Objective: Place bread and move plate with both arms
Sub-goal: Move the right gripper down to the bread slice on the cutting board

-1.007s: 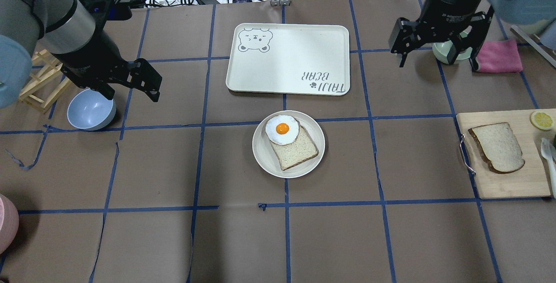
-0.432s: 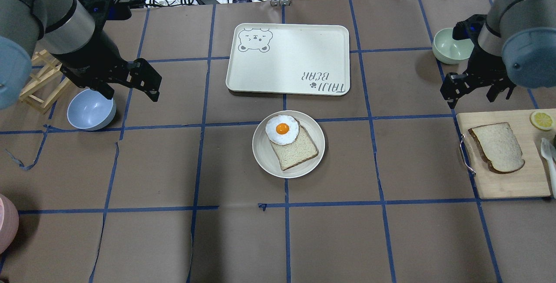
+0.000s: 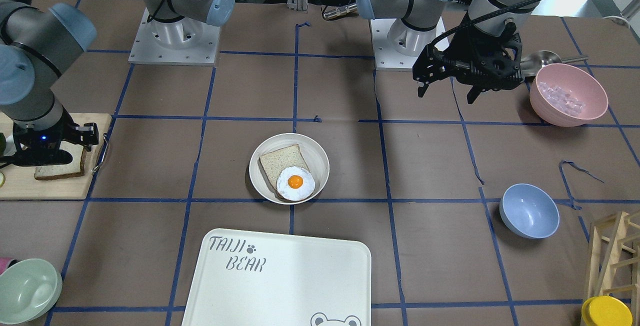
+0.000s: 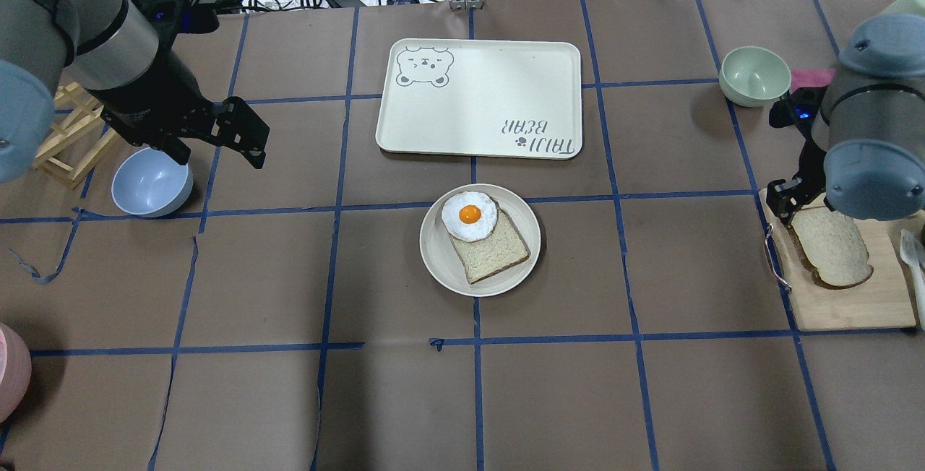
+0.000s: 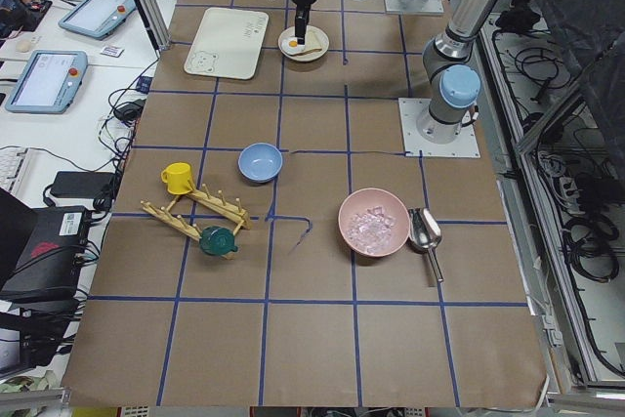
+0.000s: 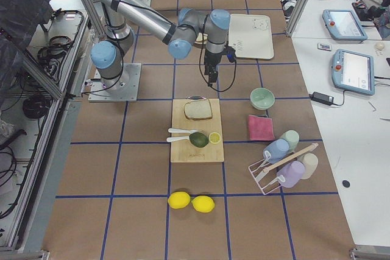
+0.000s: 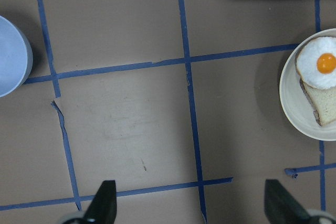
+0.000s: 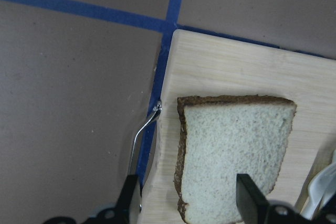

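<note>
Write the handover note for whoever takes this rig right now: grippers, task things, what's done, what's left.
Left gripper: open, empty, hovering over bare table between the blue bowl and the plate.
Right gripper: open, empty, above the bread; no grip yet.
Bread: flat on the wooden cutting board at the robot's right.
Plate: table centre, holding another slice with a fried egg on it.
Done: nothing placed or moved.
Left: grasp the bread, place it, probably on the plate, then move the plate with both arms.

bread open above; wire handle one side; utensil other
</note>
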